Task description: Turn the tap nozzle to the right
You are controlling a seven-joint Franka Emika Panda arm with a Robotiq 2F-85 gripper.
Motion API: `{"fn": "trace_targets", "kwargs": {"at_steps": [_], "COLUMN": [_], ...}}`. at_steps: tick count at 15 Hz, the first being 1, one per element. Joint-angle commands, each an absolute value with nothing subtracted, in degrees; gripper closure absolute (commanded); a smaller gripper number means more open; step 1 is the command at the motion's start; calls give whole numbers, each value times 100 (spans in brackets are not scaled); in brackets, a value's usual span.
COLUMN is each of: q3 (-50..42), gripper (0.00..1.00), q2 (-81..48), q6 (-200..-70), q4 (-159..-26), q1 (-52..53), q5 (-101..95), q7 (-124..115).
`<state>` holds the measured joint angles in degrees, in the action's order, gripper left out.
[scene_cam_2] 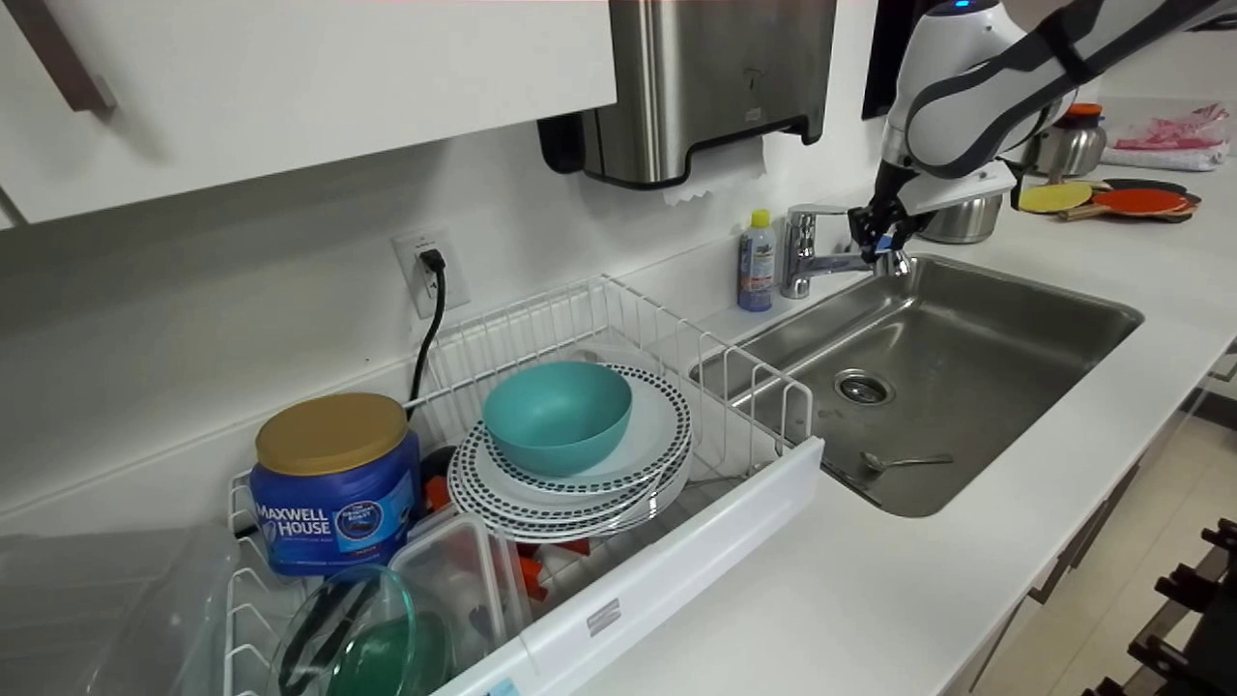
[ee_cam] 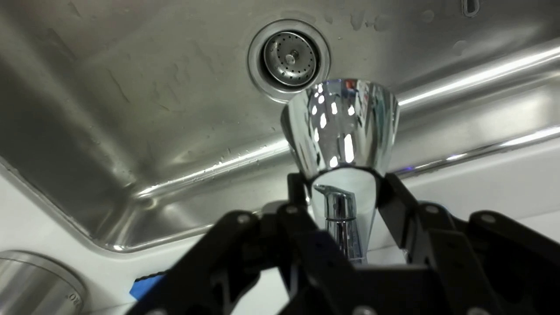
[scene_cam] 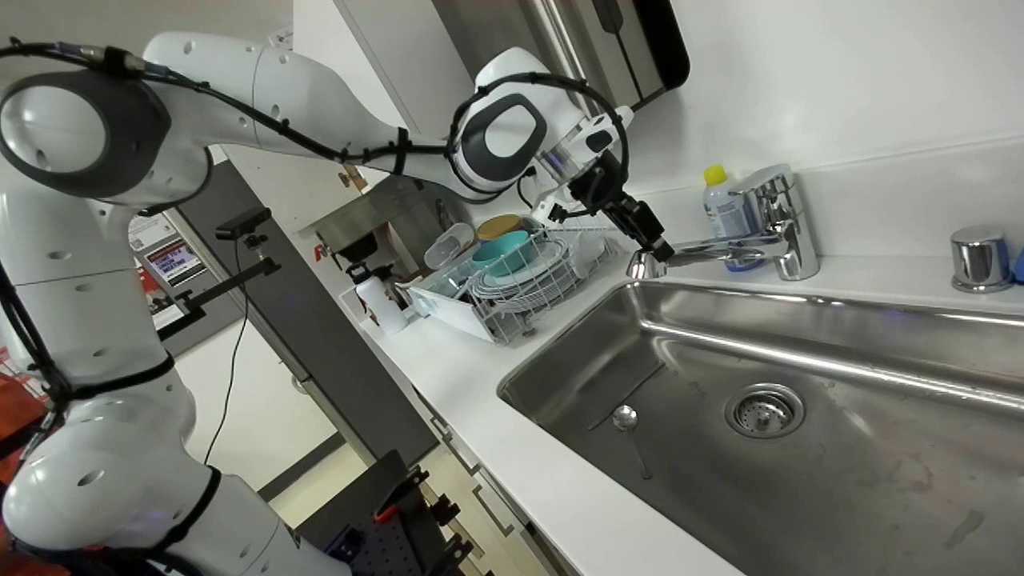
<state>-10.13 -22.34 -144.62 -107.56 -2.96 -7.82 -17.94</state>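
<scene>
The tap nozzle (scene_cam: 710,251) is a slim chrome spout running from the chunky chrome faucet base (scene_cam: 794,240) to a down-turned tip over the back-middle of the sink. In an exterior view the nozzle (scene_cam_2: 837,263) reaches out from the faucet base (scene_cam_2: 800,246) toward the sink. My gripper (scene_cam: 661,251) is at the nozzle's tip end. In the wrist view the flared chrome tip of the nozzle (ee_cam: 342,124) points toward the drain, and the gripper (ee_cam: 343,186) has one finger on each side just behind it, seemingly pressed on it. The left finger's contact is partly hidden.
The steel sink (scene_cam: 560,352) holds a spoon (scene_cam: 625,418) and a drain (scene_cam: 765,410). A yellow-capped bottle (scene_cam: 726,210) stands behind the nozzle. A short chrome fitting (scene_cam: 981,258) is on the counter. A dish rack (scene_cam_2: 676,599) and a steel pot (scene_cam_2: 964,220) flank the sink.
</scene>
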Motion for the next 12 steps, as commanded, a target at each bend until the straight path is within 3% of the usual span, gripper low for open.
{"fn": "trace_targets", "kwargs": {"at_steps": [1, 12], "q3": [-1040, -980], "gripper": [79, 79], "q2": [-2339, -3008], "q6": [-14380, -13548], "q4": [-10622, -9583], "q1": [-325, -1045], "q5": [-768, -132], "q7": [-1660, -112]}}
